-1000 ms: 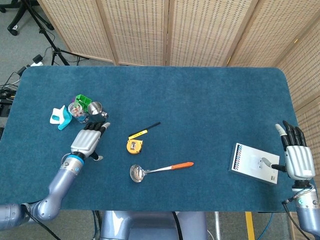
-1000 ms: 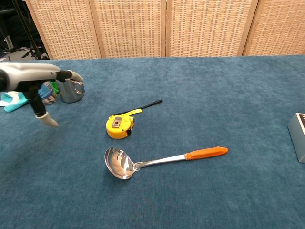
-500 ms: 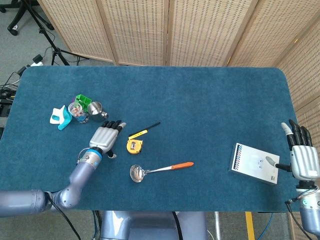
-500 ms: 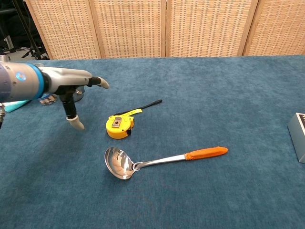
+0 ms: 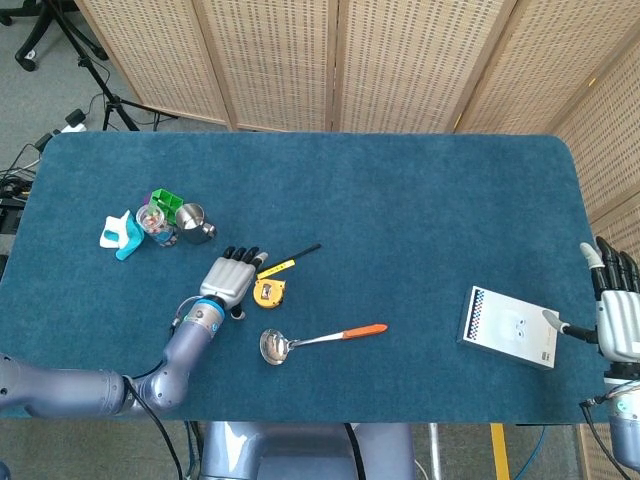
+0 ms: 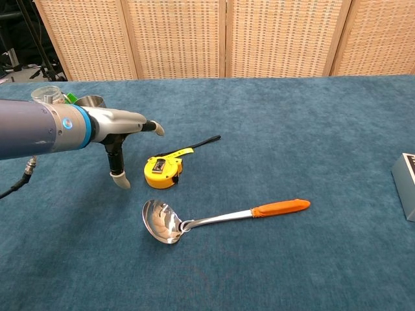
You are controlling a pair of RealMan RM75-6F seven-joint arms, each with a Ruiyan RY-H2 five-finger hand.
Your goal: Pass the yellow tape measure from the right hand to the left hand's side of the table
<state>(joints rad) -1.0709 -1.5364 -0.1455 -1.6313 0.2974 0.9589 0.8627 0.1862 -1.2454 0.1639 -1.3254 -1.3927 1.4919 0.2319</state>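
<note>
The yellow tape measure (image 5: 267, 290) (image 6: 162, 172) lies on the blue table left of centre, a short length of yellow tape and a black strap trailing up and right from it. My left hand (image 5: 231, 279) (image 6: 125, 129) hovers just left of it, fingers spread, holding nothing. In the chest view its thumb points down beside the tape measure without touching it. My right hand (image 5: 619, 312) is at the table's right edge, fingers extended and empty; the chest view does not show it.
A steel ladle with an orange handle (image 5: 318, 340) (image 6: 220, 218) lies just in front of the tape measure. A metal cup (image 5: 194, 218) (image 6: 89, 102), a green box (image 5: 165, 203) and small items cluster at far left. A white box (image 5: 510, 327) sits near the right hand.
My left hand has moved right, from beside the metal cup to right next to the tape measure. The right hand has drifted back off the table's right edge. The tape measure has not moved.
</note>
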